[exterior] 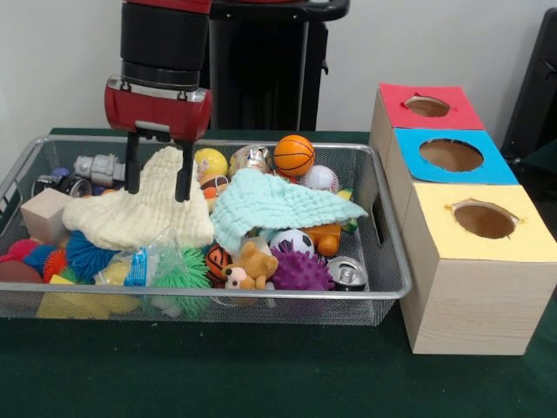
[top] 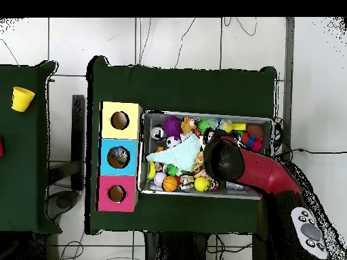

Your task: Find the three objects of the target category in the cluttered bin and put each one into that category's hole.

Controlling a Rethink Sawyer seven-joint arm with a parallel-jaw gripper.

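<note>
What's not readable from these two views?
- Cream cloth, front view: whatever lies under it is covered.
- Mint cloth, both views: buries the toys beneath.
- Gripper, overhead view: hidden by the arm's own body.
- Blue box hole, overhead view: contents too small to identify.

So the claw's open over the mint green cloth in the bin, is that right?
Not quite. In the front view the claw is open, but it straddles the cream cloth; the mint green cloth lies beside it in the bin.
</note>
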